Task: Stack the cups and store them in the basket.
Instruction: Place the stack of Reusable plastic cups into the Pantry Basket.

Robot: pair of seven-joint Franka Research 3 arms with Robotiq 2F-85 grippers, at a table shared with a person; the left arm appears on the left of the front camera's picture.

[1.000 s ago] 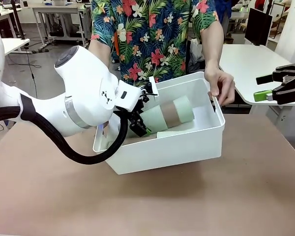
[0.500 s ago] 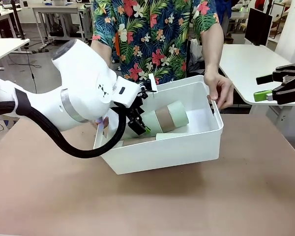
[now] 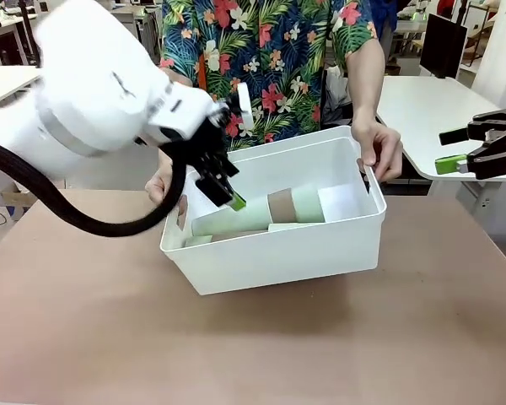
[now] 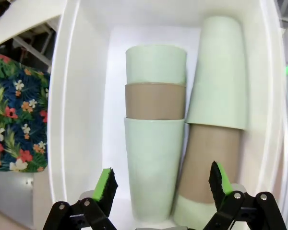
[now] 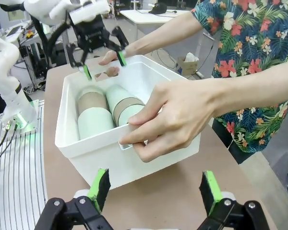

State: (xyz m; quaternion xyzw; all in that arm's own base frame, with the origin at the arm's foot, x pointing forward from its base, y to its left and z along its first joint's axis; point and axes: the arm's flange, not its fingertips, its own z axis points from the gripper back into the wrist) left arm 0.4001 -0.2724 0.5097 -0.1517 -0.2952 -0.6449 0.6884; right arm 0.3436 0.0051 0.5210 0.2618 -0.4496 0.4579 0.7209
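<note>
Two stacks of cups lie on their sides in the white basket (image 3: 278, 253). In the left wrist view one stack (image 4: 155, 139) runs mint, brown, mint, and the other stack (image 4: 215, 120) beside it does the same. My left gripper (image 3: 222, 190) hangs open just above the basket's left end, holding nothing; its view (image 4: 162, 184) looks straight down along the cups. My right gripper (image 3: 451, 148) stays open off to the right, over a white side table. From the right wrist view, the right gripper (image 5: 156, 191) faces the basket (image 5: 69, 120), the cups (image 5: 93, 112) and the left gripper (image 5: 103, 65).
A person in a flowered shirt stands behind the table and holds the basket by both short ends, one hand (image 3: 381, 150) on the right rim and the other hand (image 3: 163, 187) at the left. Brown tabletop (image 3: 253, 346) spreads in front of the basket.
My left gripper has let go of the cup stack and risen out of the basket. The stack now lies flat inside, and the basket is still held tilted.
</note>
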